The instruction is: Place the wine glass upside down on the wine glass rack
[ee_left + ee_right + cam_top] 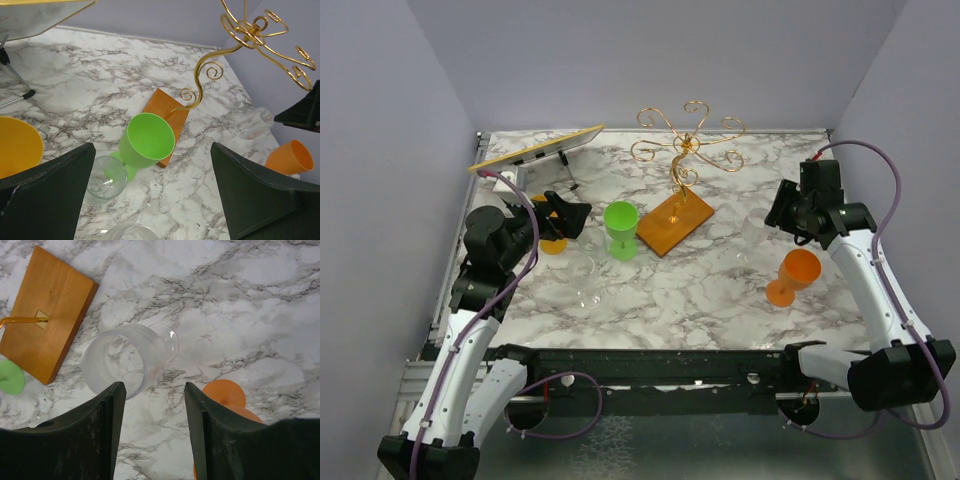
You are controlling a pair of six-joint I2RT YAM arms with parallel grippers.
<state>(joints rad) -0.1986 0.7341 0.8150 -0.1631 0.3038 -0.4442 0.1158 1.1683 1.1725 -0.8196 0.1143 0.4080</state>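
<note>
1. Top view: the wine glass rack (686, 140) stands on its wooden base toward the back middle of the marble table (720, 290). A green cup (620, 230) is just left of that base. My left gripper (575, 218) hangs beside a yellow cup (552, 243). My right gripper (782, 215) is right of the rack, with an orange cup (792, 277) nearer me.
2. Left wrist: the claw is spread wide with nothing between its fingers (50, 195). Ahead is the green cup, with a second clear glass (105, 182) just beside its foot. The wine glass (252, 122) lies well to the right, past the rack's base.
3. Right wrist: the claw is parted and pinches nothing. The wine glass rests on the marble just beyond the fingertips (112, 400), mouth toward the camera, between the rack's base and the orange cup's foot. I can't tell whether it stands upright or lies over.
</note>
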